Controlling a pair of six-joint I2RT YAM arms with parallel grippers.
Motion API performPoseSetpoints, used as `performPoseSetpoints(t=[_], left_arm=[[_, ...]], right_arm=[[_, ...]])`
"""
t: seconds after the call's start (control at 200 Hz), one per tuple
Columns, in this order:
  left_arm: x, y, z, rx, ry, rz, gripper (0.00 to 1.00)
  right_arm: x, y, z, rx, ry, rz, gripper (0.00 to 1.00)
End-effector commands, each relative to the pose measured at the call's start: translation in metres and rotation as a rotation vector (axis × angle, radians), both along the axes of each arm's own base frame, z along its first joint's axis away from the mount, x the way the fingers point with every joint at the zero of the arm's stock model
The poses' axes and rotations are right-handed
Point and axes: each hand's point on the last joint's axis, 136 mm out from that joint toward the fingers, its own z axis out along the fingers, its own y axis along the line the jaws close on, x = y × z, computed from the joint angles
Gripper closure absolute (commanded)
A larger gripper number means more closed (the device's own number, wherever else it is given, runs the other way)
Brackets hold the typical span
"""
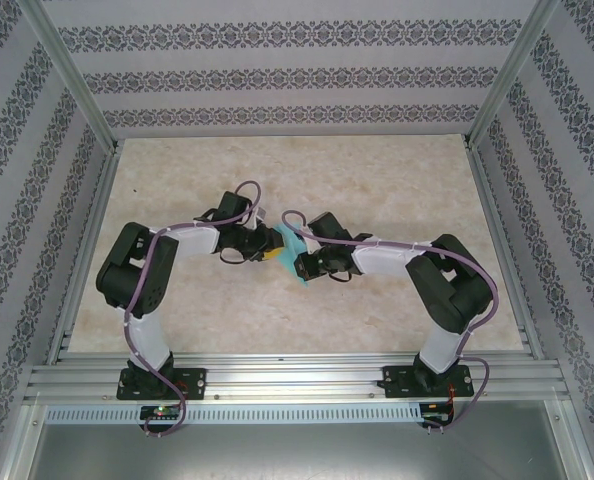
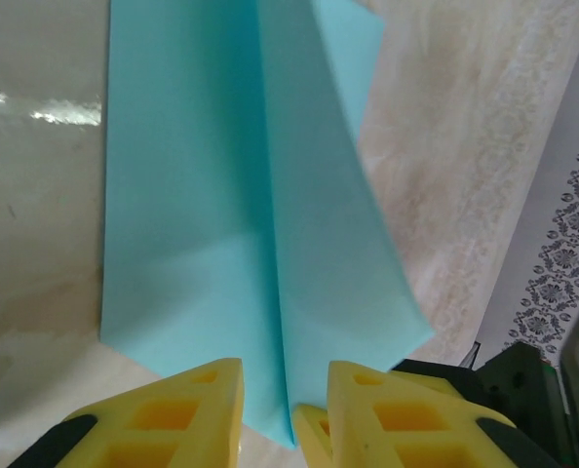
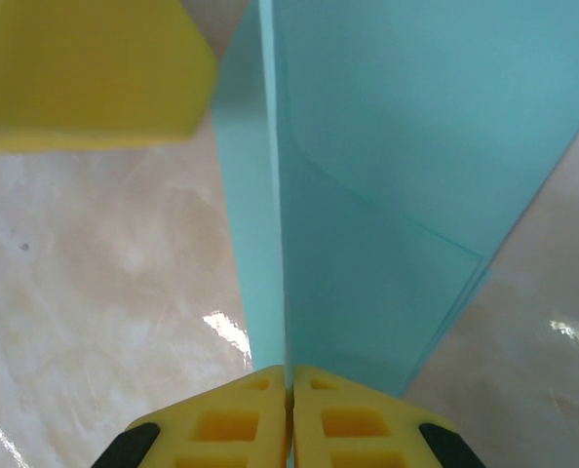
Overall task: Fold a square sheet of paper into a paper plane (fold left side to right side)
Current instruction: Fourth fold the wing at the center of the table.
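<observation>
The turquoise paper plane [image 1: 295,256] hangs between my two grippers over the middle of the table, folded along a centre crease with layered wings. My right gripper [image 3: 289,390] is shut on the crease of the paper plane [image 3: 387,195], its yellow fingers pressed together with the paper standing up out of them. My left gripper [image 2: 285,409] is beside the standing fold of the paper plane [image 2: 202,195]; its fingers stand apart with a gap between them. From above, the left gripper [image 1: 270,250] and right gripper [image 1: 307,265] nearly touch.
A beige marble-look table [image 1: 377,180] is boxed in by patterned walls and aluminium posts, with a rail [image 1: 297,375] along the near edge. A yellow left finger [image 3: 85,68] looms close in the right wrist view, and the right gripper's dark body [image 2: 523,380] sits beside the left fingers.
</observation>
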Motion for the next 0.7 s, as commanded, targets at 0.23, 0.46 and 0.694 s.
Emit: performPoseSetpoints(t=[0.23,0.46,0.694], left_arm=[[0.010,-0.031,-0.003,-0.044,-0.018,-0.028,0.71],[0.008,-0.032,-0.018,-0.025,0.015,-0.020,0.70],[0.005,-0.028,-0.033,0.011,0.046,-0.006,0.70]], right_arm=[[0.003,0.003,0.009,0.123,0.033,-0.025,0.90],[0.005,0.001,0.008,0.135,0.043,-0.036,0.87],[0.008,-0.002,0.011,0.143,0.048,-0.049,0.81]])
